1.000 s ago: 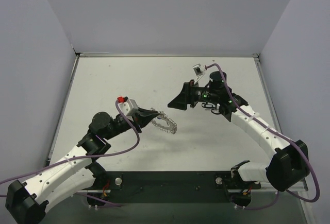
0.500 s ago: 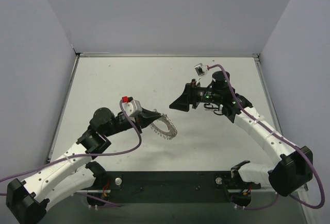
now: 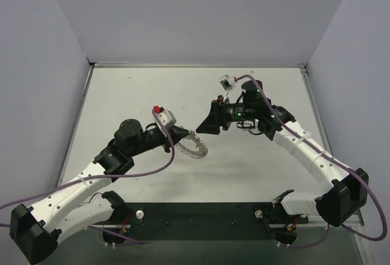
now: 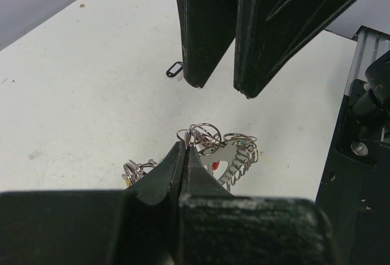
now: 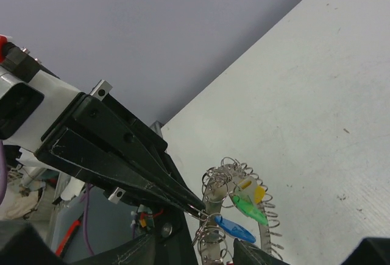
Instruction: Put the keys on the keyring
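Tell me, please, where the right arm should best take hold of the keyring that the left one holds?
Probably the toothed rim of the keyring, right beside where the left gripper pinches it, the right gripper coming from its own side, jaws straddling the rim. That part lies nearest the right gripper's open jaws.

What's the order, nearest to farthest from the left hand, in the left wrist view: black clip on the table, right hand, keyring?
1. keyring: pinched at the tips of the left hand, centre.
2. right hand: just beyond, above the ring, open with tips pointing at it.
3. black clip: farthest, lying behind the right hand, to its left.
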